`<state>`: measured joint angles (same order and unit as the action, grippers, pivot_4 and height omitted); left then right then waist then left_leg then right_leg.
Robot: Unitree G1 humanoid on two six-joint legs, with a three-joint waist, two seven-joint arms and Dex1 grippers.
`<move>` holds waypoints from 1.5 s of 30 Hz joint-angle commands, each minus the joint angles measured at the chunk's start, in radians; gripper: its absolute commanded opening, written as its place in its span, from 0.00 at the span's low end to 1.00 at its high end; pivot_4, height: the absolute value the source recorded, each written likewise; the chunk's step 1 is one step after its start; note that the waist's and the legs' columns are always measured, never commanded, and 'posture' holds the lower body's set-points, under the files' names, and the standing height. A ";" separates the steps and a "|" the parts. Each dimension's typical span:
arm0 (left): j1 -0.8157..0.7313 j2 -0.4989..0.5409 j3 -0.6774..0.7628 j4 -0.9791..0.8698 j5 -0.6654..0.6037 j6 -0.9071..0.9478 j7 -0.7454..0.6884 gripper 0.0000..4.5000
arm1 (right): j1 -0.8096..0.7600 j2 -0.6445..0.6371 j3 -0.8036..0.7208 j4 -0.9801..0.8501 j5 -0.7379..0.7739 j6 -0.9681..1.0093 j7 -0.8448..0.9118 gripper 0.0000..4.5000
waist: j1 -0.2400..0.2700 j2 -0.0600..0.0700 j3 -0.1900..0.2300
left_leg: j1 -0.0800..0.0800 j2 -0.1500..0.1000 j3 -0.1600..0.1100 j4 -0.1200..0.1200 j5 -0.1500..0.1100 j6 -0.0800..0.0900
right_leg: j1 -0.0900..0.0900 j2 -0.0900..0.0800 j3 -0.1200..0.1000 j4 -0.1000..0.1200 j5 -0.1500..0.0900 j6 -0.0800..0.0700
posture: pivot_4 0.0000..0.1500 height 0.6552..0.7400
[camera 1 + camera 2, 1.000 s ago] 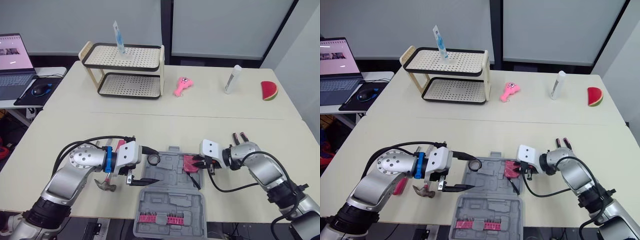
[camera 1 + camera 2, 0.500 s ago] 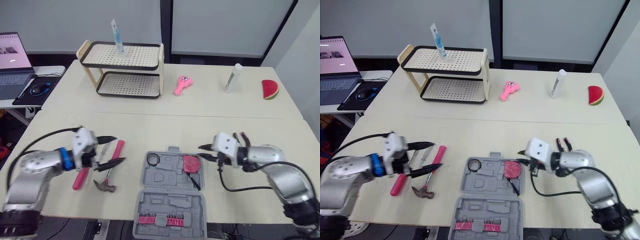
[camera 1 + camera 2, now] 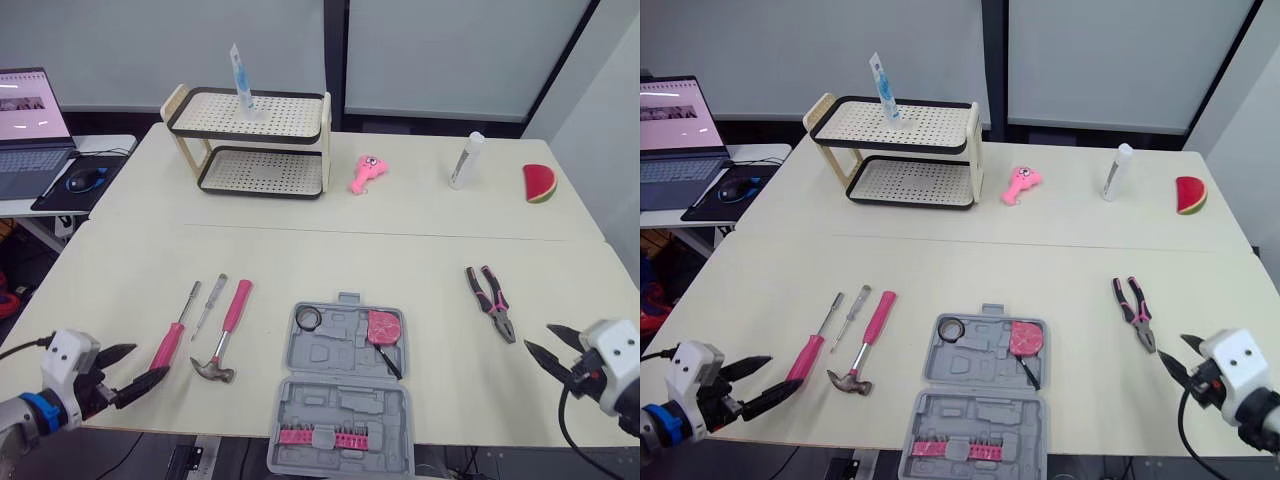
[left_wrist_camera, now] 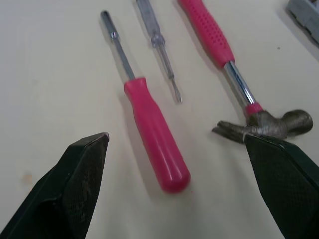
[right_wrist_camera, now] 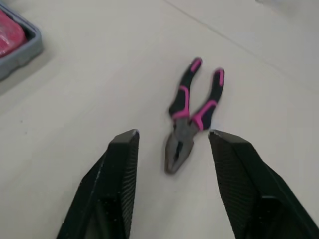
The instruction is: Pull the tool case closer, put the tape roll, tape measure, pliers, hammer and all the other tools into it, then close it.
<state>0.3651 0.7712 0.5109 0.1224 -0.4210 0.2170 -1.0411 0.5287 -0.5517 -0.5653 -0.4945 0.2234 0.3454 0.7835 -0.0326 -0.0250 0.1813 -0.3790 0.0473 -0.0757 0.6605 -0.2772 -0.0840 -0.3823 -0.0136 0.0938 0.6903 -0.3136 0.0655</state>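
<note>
Open tool case (image 3: 330, 355) at the tabletop's (image 3: 330, 260) near edge, tape roll (image 3: 308, 318) and tape measure (image 3: 383, 326) inside. Hammer (image 3: 225, 340) and pink screwdriver (image 3: 172, 335) lie left of it, pliers (image 3: 492, 300) right, bare tabletop between. Left gripper (image 3: 150, 361) and right gripper (image 3: 538, 337) are both spread, low by the near edge.

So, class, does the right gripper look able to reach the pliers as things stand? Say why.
Probably yes. The right gripper is open and points at the pliers, which lie flat on bare table with nothing between them; the tool case sits off to one side.
</note>
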 commanded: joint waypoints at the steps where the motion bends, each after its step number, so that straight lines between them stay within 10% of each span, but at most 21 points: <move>1: 0.039 -0.025 0.047 -0.066 -0.019 0.023 0.052 1.00 | 0.053 0.034 -0.034 -0.005 0.020 -0.063 -0.017 0.77 | -0.002 0.000 0.000 | 0.000 0.000 0.000 0.000 0.000 0.000 | 0.000 0.000 0.001 0.000 0.000 0.000 | 1.00 0.94; 5: 0.076 -0.056 0.057 -0.103 -0.025 0.048 0.102 1.00 | 0.081 0.051 -0.025 0.004 0.020 -0.079 -0.033 0.99 | -0.003 0.000 -0.001 | 0.001 0.000 0.002 0.000 0.000 0.000 | 0.000 0.000 0.003 -0.001 0.000 0.000 | 1.00 0.94; 15: 0.126 -0.033 0.017 -0.255 -0.034 0.029 0.050 1.00 | -0.004 0.006 0.042 0.008 0.007 -0.020 -0.072 0.99 | -0.003 -0.001 -0.001 | 0.001 0.001 0.003 -0.001 0.000 0.000 | -0.001 0.000 0.004 -0.004 -0.003 -0.005 | 1.00 0.94; 45: -0.490 -0.020 -0.514 -0.574 -0.176 0.028 -0.255 1.00 | -0.363 0.105 0.272 0.339 -0.081 0.119 -0.378 0.99 | -0.006 0.007 0.002 | -0.001 0.000 0.003 -0.001 0.000 0.000 | 0.001 0.000 0.004 -0.010 0.002 0.003 | 1.00 0.94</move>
<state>-0.1142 0.7574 0.0032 -0.4353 -0.5866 0.2574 -1.2885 0.1726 -0.4478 -0.2854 -0.1493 0.1379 0.4678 0.4169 -0.0384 -0.0176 0.1832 -0.3802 0.0469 -0.0723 0.6591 -0.2774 -0.0843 -0.3809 -0.0137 0.0976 0.6804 -0.3117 0.0686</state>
